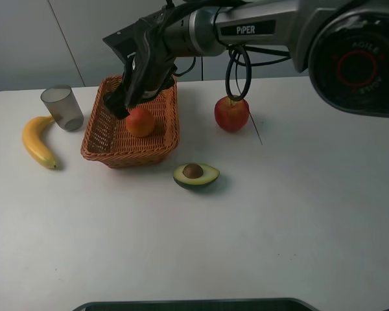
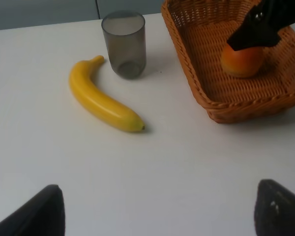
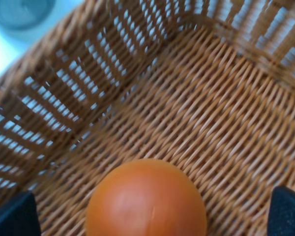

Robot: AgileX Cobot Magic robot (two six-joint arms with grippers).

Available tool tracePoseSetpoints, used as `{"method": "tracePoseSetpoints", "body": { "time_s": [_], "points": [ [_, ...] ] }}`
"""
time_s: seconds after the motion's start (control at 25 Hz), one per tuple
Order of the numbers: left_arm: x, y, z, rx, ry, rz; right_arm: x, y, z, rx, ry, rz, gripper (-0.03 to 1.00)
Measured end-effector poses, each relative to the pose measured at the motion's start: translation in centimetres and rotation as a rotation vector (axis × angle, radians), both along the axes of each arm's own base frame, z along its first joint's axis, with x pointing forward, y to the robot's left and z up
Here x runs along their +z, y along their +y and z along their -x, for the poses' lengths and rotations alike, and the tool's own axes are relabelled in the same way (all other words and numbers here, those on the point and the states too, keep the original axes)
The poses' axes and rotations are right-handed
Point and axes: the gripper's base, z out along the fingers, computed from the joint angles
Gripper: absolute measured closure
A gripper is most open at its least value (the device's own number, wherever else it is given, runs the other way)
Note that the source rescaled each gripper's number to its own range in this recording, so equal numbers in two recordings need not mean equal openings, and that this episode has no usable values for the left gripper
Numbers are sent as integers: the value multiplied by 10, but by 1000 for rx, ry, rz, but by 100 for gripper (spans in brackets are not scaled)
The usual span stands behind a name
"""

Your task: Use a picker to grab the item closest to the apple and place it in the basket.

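item: smooth round orange fruit (image 1: 140,122), resting on floor of woven wicker basket (image 1: 94,139) | right hand (image 3: 150,214): spread wide astride it, not gripping | left hand (image 2: 160,211): spread, empty, above white table (image 2: 187,162) | handling: likely light, firm, slick, rolls; grip across widest middle

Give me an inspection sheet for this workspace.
Surface: white table, no stains seen.
Job's things: orange lies in the basket; apple stands on the table to the basket's right.
Clutter: avocado half, banana and cup, all outside the basket.
Grippers: right gripper open over the orange; left gripper open, holding nothing.
Cables: black cable loop hangs from the right arm above the apple.
Surroundings: grey wall behind.
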Motion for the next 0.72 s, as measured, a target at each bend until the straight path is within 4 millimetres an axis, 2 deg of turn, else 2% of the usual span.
{"method": "tracePoseSetpoints", "body": {
  "time_s": [0.16,0.32,0.48,0.72],
  "points": [
    [0,0,0,1,0,2,29,-9,4,-20,33,-5,-3],
    [0,0,0,2,0,3,51,-36,-2,-66,98,49,-3],
    [0,0,0,2,0,3,62,-73,-8,-155,184,104,-3],
    [0,0,0,2,0,3,71,-149,-4,-343,298,143,-3]
  ]
}}
